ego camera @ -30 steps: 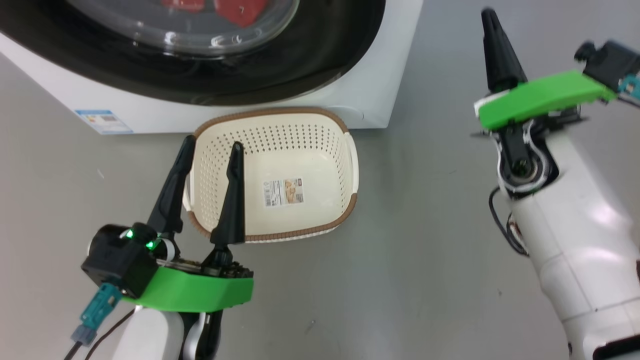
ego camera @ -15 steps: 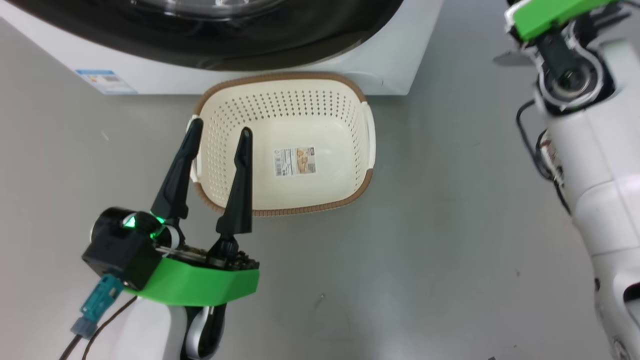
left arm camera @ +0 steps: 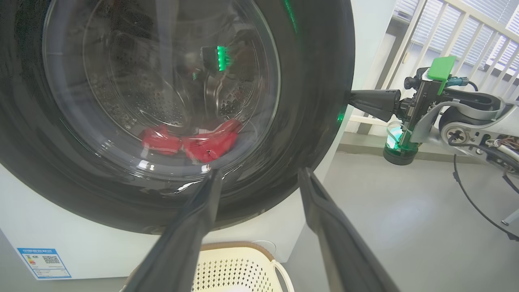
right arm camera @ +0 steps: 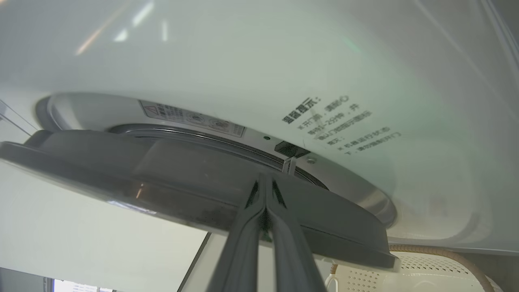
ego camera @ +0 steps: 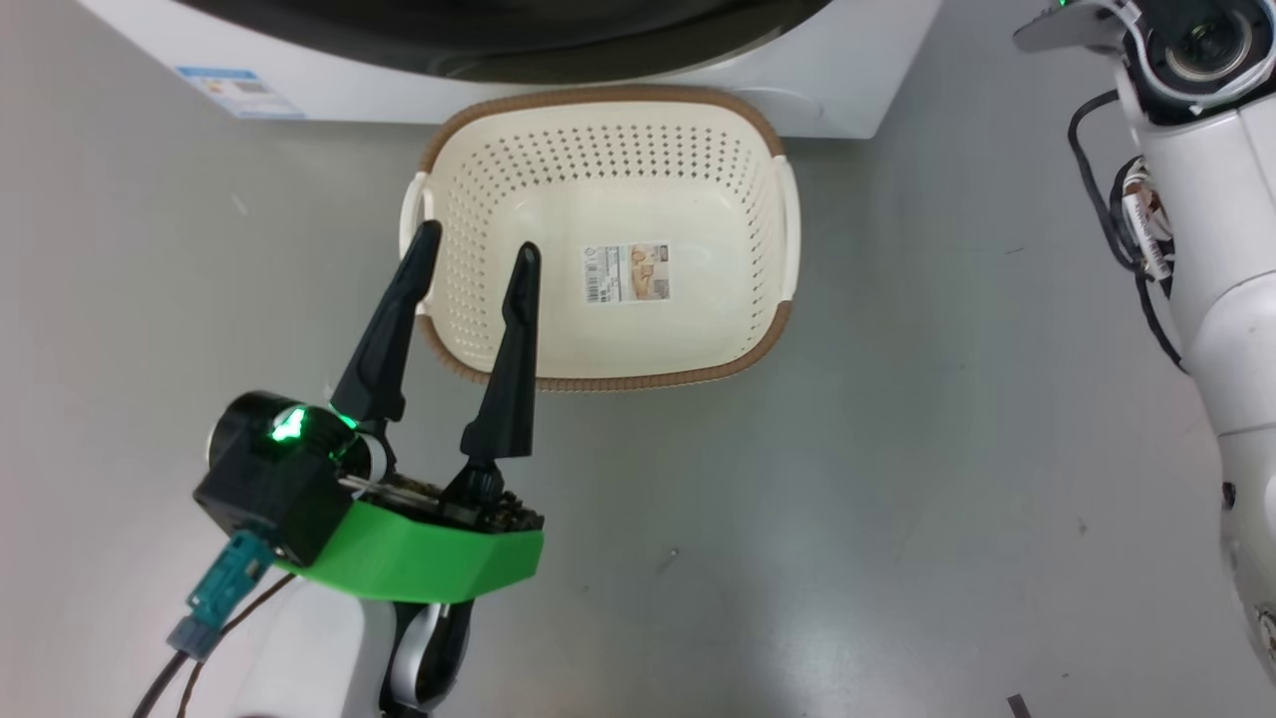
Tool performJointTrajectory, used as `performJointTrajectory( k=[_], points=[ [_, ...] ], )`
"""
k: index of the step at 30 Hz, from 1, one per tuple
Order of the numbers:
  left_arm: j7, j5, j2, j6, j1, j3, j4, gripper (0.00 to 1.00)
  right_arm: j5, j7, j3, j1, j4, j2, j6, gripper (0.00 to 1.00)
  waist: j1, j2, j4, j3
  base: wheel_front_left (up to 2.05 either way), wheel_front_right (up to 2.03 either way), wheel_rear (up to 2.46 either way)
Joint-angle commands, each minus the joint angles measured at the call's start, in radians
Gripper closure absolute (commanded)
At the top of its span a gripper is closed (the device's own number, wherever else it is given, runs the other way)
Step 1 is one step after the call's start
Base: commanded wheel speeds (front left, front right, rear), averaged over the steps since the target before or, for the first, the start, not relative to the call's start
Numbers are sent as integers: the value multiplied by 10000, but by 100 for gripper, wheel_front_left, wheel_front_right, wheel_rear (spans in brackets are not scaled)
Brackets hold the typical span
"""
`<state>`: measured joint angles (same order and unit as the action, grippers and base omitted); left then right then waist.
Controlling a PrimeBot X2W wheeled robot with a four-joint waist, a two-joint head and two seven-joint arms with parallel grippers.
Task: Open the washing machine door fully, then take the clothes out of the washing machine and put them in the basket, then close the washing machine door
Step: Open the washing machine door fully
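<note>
The washing machine (ego camera: 857, 90) stands at the top of the head view, and the black rim of its door (ego camera: 498, 55) shows above the basket. The cream basket (ego camera: 608, 382) sits on the floor right in front of it, holding just a paper label. My left gripper (ego camera: 478, 239) hangs open over the basket's left rim. In the left wrist view the red clothes (left arm camera: 211, 144) lie in the drum behind the door (left arm camera: 316, 81) glass. My right gripper (left arm camera: 352, 100) is shut, its tips against the door's right edge. The right wrist view shows the door (right arm camera: 162, 170) slightly ajar at those tips (right arm camera: 265, 178).
Grey floor (ego camera: 897, 499) spreads right of and in front of the basket. My right forearm (ego camera: 1216, 299) runs along the head view's right edge. A white railing (left arm camera: 446, 32) stands beyond the machine's right side. A blue label (ego camera: 239, 90) marks its lower left front.
The head camera has shifted, so machine and basket sit higher in the picture. My right arm has reached further toward the door and its gripper has left the top of that view.
</note>
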<state>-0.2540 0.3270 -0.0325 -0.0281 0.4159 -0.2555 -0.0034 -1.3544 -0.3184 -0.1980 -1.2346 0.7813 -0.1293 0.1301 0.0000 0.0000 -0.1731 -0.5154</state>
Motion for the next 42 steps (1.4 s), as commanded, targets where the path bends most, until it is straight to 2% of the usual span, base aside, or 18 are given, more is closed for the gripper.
performJointTrajectory(
  k=[1, 12, 20, 42],
  points=[
    [-78, 78, -177, -74, 139, 230, -197, 0, -77, -67, -35, -277, -184, 118, 6, 100, 0, 0, -194, -170, 0, 0, 0],
    [-78, 180, -177, -119, 183, 213, -208, 0, -273, -279, -176, -659, 35, -137, 6, 100, 0, 0, -589, -323, 0, 0, 0],
    [-78, 196, -177, -140, 196, 166, -230, 0, -641, -1043, -351, -866, -26, -247, 6, 100, 0, 0, -786, -448, 0, 0, 0],
    [-78, 304, -177, -100, 201, 252, -249, 0, -1247, -2489, -810, -107, -489, -450, 6, 100, 0, 0, -712, -54, 0, 0, 0]
  ],
)
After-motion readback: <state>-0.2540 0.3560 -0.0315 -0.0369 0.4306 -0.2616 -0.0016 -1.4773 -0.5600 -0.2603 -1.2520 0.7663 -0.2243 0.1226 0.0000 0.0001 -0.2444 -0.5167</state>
